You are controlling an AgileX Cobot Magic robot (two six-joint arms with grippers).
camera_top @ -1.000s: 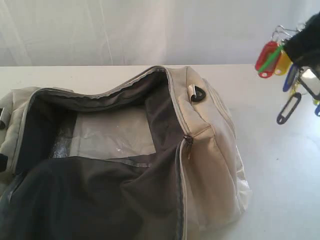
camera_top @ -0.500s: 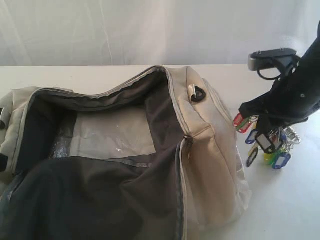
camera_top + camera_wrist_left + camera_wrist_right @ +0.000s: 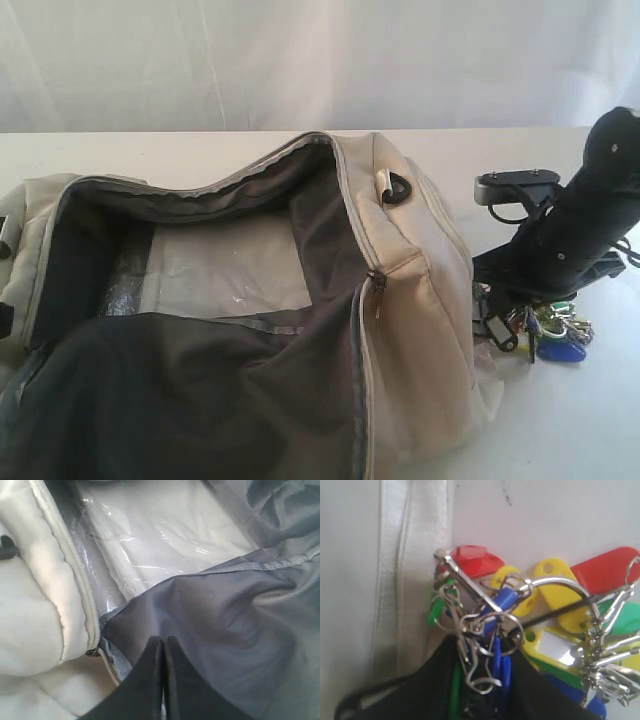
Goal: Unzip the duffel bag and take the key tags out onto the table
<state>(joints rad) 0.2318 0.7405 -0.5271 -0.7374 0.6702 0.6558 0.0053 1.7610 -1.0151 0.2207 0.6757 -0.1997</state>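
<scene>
The cream duffel bag (image 3: pixel 425 300) lies unzipped on the white table (image 3: pixel 570 420), its dark grey lining (image 3: pixel 200 390) exposed. My right gripper (image 3: pixel 518 318) is down at the table just right of the bag, shut on the key tags (image 3: pixel 552 338). In the right wrist view silver rings with blue and green tags sit between its fingers (image 3: pixel 485 660), while red and yellow key tags (image 3: pixel 555 595) of the same held bunch show beside the bag's pale side (image 3: pixel 400 580). My left gripper (image 3: pixel 163 642) is shut over the lining (image 3: pixel 225 630), a pale sliver of bag edge between its fingers.
A clear plastic sheet (image 3: pixel 230 265) covers the bag's floor. A black buckle (image 3: pixel 397 188) sits on the bag's top right end. A white curtain (image 3: pixel 300 60) hangs behind the table. Bare tabletop stretches right of and in front of the tags.
My right arm has come down from high at the right, carrying the key tags to the table beside the bag, where it still holds them. The bag has not moved.
</scene>
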